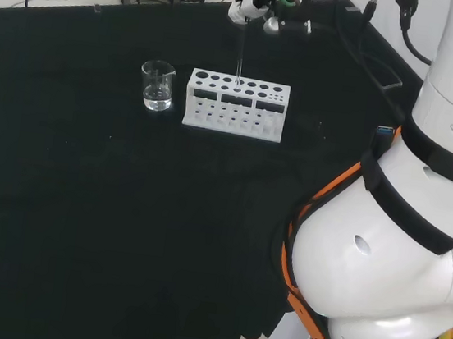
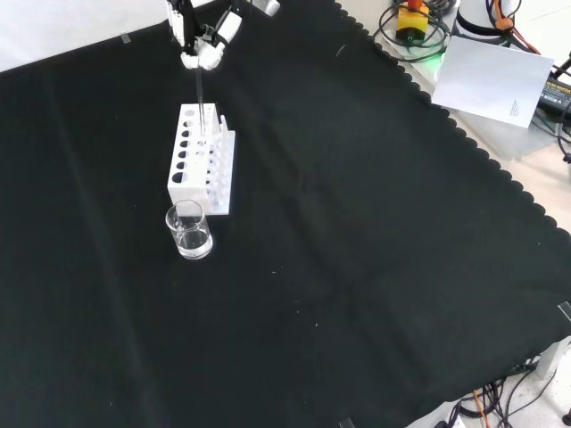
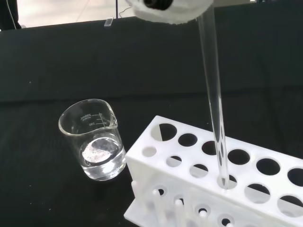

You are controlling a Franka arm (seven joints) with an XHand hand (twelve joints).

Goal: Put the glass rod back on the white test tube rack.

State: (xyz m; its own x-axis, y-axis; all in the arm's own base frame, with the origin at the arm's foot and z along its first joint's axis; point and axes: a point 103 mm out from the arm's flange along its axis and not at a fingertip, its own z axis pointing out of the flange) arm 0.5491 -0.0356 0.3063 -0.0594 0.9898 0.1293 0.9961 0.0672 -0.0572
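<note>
Black-and-white hand (image 1: 251, 7) pinches the top of the glass rod (image 3: 214, 101), which hangs straight below it, its lower tip just inside a hole of the white test tube rack (image 1: 236, 104). Beside the rack, lower than the hand, stands a beaker (image 3: 94, 139). Rod looks stiff, slippery, breakable; hold it by the upper end

— What covers the bench (image 1: 79, 226)?
— Black cloth with a scalloped edge.
— What stands on it?
— In the head view, a white test tube rack (image 1: 236, 104) near twelve o'clock, and a glass beaker (image 1: 157, 87) with a little clear liquid just beside it, at the rack's nine o'clock.
</note>
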